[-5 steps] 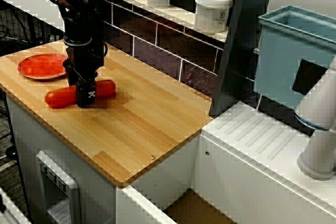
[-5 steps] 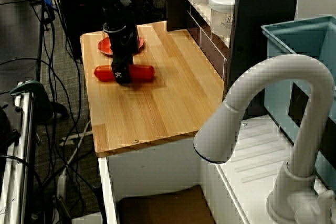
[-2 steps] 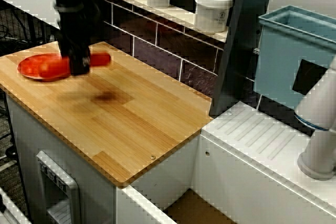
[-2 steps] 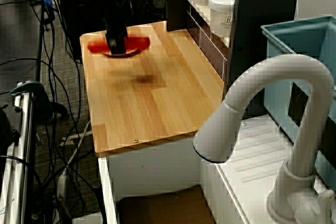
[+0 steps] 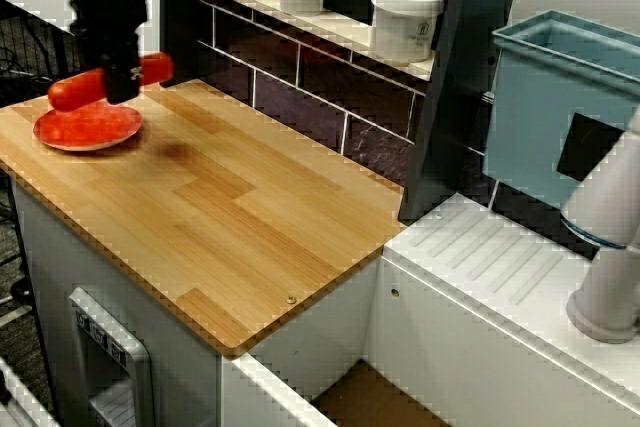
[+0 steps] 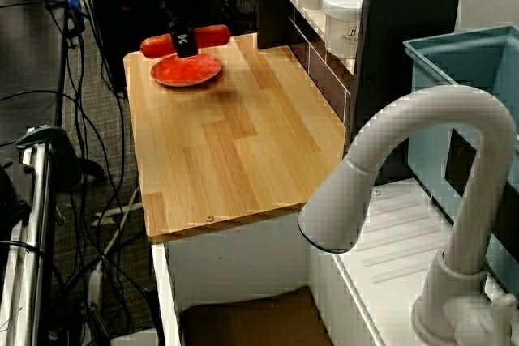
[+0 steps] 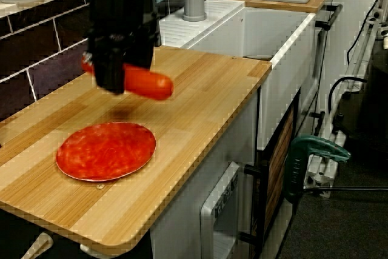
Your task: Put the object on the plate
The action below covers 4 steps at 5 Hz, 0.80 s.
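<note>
The object [image 5: 72,90] is a smooth red-orange sausage, held level in the air by my black gripper [image 5: 122,87], which is shut on its middle. It hangs just above the far side of the plate [image 5: 88,128], a small round red-orange dish at the left end of the wooden counter [image 5: 230,217]. From the other side the object [image 6: 211,36] sticks out both ways past my gripper [image 6: 186,42], above the plate [image 6: 186,70]. The close view shows the object [image 7: 145,83] clear of the plate [image 7: 106,151], with my gripper [image 7: 118,77] around it.
Three white lidded jars [image 5: 405,19] stand on the shelf behind the counter. A blue bin [image 5: 560,107] and a white faucet [image 6: 405,168] are at the sink to the right. Cables [image 6: 49,119] hang left of the counter.
My gripper lifted the object off the counter and carried it left and back, from beside the plate to above it. The plate stayed put.
</note>
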Tool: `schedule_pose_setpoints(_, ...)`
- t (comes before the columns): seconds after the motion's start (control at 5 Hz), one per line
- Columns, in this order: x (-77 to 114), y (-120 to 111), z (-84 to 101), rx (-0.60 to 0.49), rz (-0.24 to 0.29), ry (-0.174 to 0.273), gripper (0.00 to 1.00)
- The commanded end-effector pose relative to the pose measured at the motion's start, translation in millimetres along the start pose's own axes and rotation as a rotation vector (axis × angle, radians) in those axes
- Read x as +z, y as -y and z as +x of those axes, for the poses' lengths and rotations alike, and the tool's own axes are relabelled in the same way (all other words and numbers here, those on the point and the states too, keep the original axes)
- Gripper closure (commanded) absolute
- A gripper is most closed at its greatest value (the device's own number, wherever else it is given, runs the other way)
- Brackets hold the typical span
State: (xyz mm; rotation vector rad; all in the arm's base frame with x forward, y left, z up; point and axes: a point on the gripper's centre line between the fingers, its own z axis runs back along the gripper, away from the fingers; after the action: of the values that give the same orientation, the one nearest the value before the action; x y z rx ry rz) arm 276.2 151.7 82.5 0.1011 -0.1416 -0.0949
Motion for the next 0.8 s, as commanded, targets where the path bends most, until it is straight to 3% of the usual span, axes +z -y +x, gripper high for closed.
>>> schedule_pose_setpoints(0.0, -8.4, -49, -7.6, 0.083, 0.024, 0.023, 1.00)
schedule_pose_setpoints(0.6, -23.9, -36, -15.1, 0.070, 0.061, 0.020, 1.00)
